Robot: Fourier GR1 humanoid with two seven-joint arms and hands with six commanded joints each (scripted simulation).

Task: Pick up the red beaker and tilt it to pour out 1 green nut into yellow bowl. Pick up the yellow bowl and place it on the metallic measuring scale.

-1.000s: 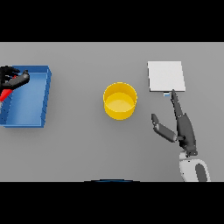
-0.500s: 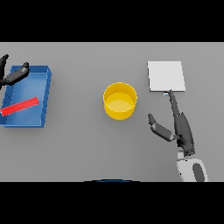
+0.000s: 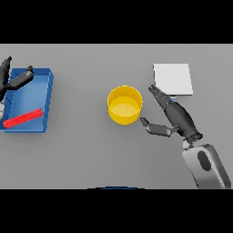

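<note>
Head view: yellow bowl (image 3: 124,105) sits upright mid-desk, well apart from the blue tray (image 3: 47,98) at the desk's left and close to the metallic measuring scale (image 3: 173,79), the flat pale square up and to its right. Red beaker (image 3: 22,118) lies on its side inside the blue tray, near the tray's front wall, nothing holding it. Left robot hand (image 3: 13,80) is over the tray's far-left corner, fingers spread and straight, open and empty, apart from the beaker. Right robot hand (image 3: 175,114) is just right of the bowl, fingers extended toward the gap between bowl and scale, thumb splayed toward the bowl's near side; open, not touching the bowl as far as I can tell. Can't make out a green nut in the bowl, its inside reads as plain yellow. Judgement: beaker parked in the tray suggests the pour step is over, but no nut visible to confirm. Left to do: grasp the bowl, lift, set it on the scale. Right hand looks staged for that grasp. Desk (image 3: 91,154) is flat plain grey; it fills the view with no far edge visible, no other room detail.
</note>
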